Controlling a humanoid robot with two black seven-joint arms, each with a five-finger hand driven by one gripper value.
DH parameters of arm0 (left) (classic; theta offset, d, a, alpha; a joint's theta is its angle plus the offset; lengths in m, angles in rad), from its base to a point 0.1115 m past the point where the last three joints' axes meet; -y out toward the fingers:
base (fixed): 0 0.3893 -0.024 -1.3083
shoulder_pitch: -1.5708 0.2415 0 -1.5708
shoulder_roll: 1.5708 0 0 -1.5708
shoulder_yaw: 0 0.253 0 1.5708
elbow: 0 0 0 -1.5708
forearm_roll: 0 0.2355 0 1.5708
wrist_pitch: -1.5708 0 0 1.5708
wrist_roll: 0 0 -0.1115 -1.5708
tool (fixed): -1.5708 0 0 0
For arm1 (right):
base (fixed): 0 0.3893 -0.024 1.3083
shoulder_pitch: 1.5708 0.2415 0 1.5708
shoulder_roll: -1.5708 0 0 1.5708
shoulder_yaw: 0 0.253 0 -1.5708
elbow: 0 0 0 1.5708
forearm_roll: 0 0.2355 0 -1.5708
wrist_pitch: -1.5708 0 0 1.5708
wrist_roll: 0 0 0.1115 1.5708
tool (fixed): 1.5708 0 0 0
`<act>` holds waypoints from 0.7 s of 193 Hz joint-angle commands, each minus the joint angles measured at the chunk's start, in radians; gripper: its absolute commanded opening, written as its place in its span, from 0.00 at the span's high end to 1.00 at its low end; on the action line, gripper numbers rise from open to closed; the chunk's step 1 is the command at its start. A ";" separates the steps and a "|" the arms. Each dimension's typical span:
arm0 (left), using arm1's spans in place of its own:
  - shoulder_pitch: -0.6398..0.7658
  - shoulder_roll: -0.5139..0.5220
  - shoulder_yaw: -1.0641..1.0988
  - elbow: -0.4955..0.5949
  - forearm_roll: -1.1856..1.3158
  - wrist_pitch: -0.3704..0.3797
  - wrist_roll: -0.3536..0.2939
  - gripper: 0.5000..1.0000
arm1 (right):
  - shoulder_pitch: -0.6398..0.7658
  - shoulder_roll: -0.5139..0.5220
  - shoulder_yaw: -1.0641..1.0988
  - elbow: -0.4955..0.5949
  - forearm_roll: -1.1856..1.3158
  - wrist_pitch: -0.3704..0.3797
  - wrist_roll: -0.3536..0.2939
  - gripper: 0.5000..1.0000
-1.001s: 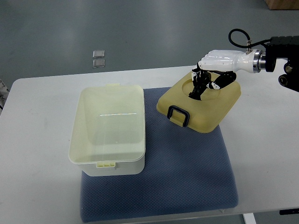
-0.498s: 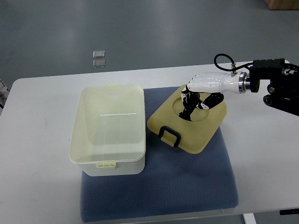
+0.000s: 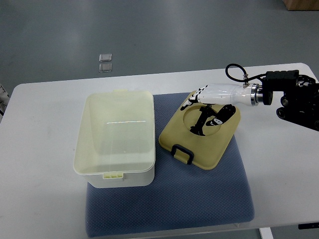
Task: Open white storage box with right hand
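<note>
The white storage box (image 3: 122, 178) stands open on the left part of the blue mat (image 3: 199, 199), and its inside is empty. Its yellowish lid (image 3: 212, 149) lies flat on the mat to the right of the box, with a black latch (image 3: 182, 153) at its near edge. My right hand (image 3: 202, 112) reaches in from the right over the lid's round recess. Its fingers (image 3: 192, 102) are stretched out and loose, resting on the lid near the recess rather than clamped on it.
The mat lies on a white table (image 3: 40, 149). My right forearm and its black wrist unit (image 3: 294, 97) hang over the table's right side. Two small clear pieces (image 3: 105, 62) lie on the grey floor beyond the table.
The right hand carried the lid down and left from a tilted hold onto the mat. The lid now lies flat and the fingers have uncurled from it.
</note>
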 commanded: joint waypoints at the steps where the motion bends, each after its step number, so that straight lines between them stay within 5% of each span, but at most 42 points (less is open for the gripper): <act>1: 0.000 0.000 0.000 0.000 -0.001 0.001 0.000 0.00 | 0.000 -0.006 0.032 0.000 0.052 0.006 0.000 0.28; 75: 0.000 0.000 0.000 0.000 0.000 -0.001 0.000 0.00 | -0.078 -0.011 0.288 -0.023 0.515 0.225 0.000 0.27; 135: -0.001 0.000 0.000 0.000 0.000 0.001 0.000 0.00 | -0.187 0.073 0.437 -0.161 0.805 0.211 0.000 0.27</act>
